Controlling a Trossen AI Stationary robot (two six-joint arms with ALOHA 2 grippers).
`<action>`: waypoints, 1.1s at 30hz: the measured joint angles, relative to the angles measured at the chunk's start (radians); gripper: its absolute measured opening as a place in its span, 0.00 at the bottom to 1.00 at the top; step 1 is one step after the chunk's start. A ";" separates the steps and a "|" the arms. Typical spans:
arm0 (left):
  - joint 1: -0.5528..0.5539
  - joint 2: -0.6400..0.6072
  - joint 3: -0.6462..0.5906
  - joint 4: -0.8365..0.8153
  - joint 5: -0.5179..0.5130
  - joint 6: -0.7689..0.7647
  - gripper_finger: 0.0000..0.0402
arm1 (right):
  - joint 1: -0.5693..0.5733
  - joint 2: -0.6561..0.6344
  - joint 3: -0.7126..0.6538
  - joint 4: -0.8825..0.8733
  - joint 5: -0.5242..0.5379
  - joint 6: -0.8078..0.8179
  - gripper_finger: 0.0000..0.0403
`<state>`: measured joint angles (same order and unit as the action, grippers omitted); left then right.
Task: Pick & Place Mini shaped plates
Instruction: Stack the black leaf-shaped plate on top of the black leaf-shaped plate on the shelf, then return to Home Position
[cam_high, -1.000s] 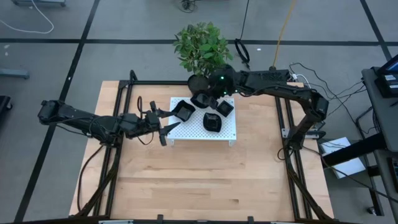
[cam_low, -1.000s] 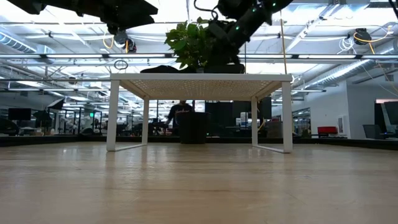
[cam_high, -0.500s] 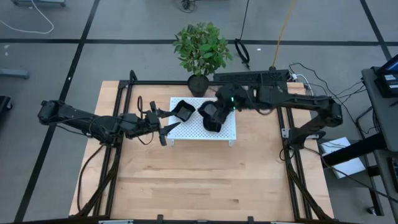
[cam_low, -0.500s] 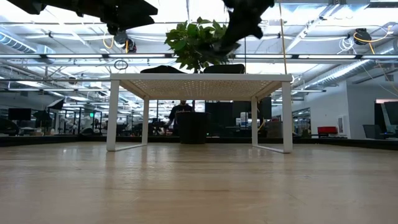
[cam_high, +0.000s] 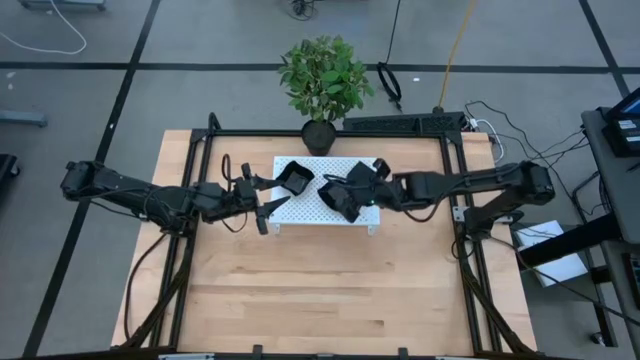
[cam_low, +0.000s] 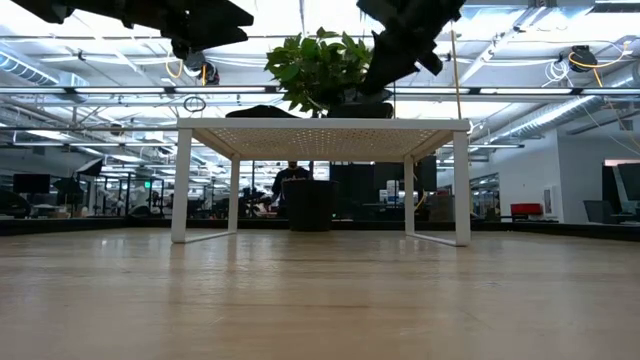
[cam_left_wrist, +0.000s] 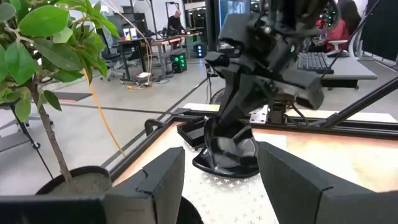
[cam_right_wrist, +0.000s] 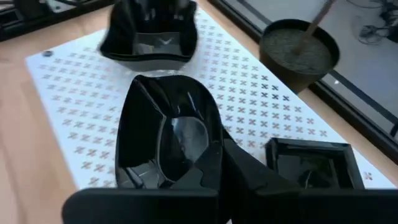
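The white perforated platform (cam_high: 300, 208) stands mid-table on legs. Glossy black mini plates lie on it: a square one (cam_high: 294, 179) near its left end and a square one (cam_right_wrist: 314, 163) toward its far right. My right gripper (cam_high: 353, 196) reaches over the platform's middle from the table's right, shut on a rounded plate (cam_right_wrist: 163, 138). My left gripper (cam_high: 268, 200) hangs open at the platform's left edge and touches nothing. In the left wrist view its fingers (cam_left_wrist: 158, 180) frame the rounded plate (cam_left_wrist: 227, 157) farther off. My right gripper holds the rounded plate by its rim (cam_right_wrist: 210, 144) on the side toward the table's right. One finger (cam_right_wrist: 239, 177) reaches over the rim into the dish; the other shows outside the rim. The fingers slant down from the right. The plate sits tilted, low on the platform; whether it touches, I cannot tell.
A potted plant (cam_high: 322, 80) stands at the table's far edge just behind the platform, its pot (cam_right_wrist: 298, 53) close to the far plates. A black frame (cam_high: 205, 160) borders the table. Bare wood (cam_high: 320, 290) spreads on the near side of the platform.
My right gripper has swung from beside the plant pot at the far edge toward the near edge, coming over the platform's middle, and its arm now lies stretched out from the right. My left arm has kept still.
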<state>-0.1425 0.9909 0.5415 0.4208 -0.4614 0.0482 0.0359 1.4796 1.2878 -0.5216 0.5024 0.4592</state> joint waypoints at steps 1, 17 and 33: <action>0.000 0.000 0.000 0.000 0.000 -0.001 0.52 | 0.003 0.000 -0.010 0.012 0.011 0.001 0.00; 0.000 0.000 0.000 -0.007 0.000 -0.001 0.52 | 0.072 0.000 -0.026 0.018 0.077 -0.001 0.11; 0.000 0.000 0.000 -0.013 -0.002 -0.013 0.52 | 0.111 0.000 -0.026 0.033 0.126 -0.236 0.33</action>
<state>-0.1425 0.9909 0.5415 0.4080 -0.4631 0.0355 0.1469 1.4792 1.2617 -0.4891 0.6282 0.2236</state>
